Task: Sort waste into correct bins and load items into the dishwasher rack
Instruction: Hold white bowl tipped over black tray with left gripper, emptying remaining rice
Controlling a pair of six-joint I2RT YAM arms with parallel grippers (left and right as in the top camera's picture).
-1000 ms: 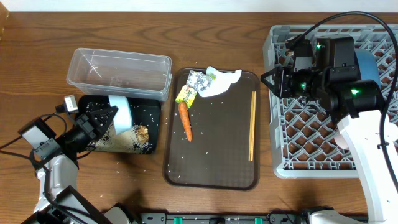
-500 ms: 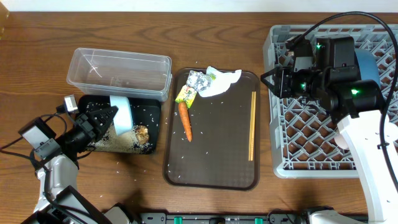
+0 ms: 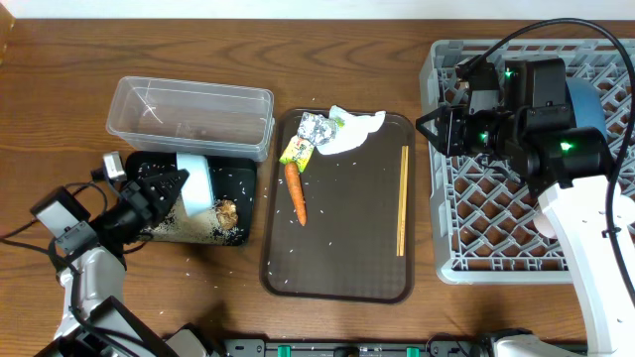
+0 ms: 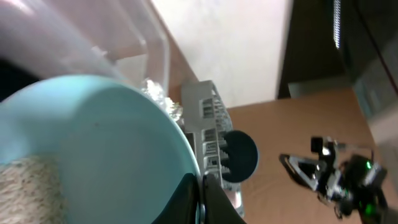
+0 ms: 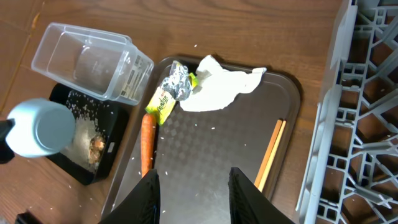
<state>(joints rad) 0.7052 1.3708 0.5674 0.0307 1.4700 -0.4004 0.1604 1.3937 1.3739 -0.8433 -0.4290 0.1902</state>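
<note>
The grey dishwasher rack (image 3: 496, 228) sits right under the right gripper (image 5: 193, 174), whose fingers are spread with nothing between them. Only the dark blue plate (image 3: 587, 107) and a pale pink item show loaded, behind that arm. I can't make out a bowl.

Ahead of those open fingers lies the brown serving tray (image 3: 347, 248), hardly cleared. On it are the chopsticks (image 3: 402, 198), carrot (image 3: 296, 193), crumpled paper (image 3: 352, 129), foil (image 3: 316, 127) and yellow-green wrapper (image 3: 296, 151).

Beyond the left gripper (image 3: 174, 183), the clear tub (image 3: 194, 89) looks empty. That gripper is pinched on the rim of the light blue cup (image 3: 195, 180), tipped over the black tray (image 3: 243, 164) just below it. Rice (image 3: 184, 223) and the brown lump (image 3: 226, 210) are already in that tray, though the cup holds more rice.

I'd say most of the job remains.
</note>
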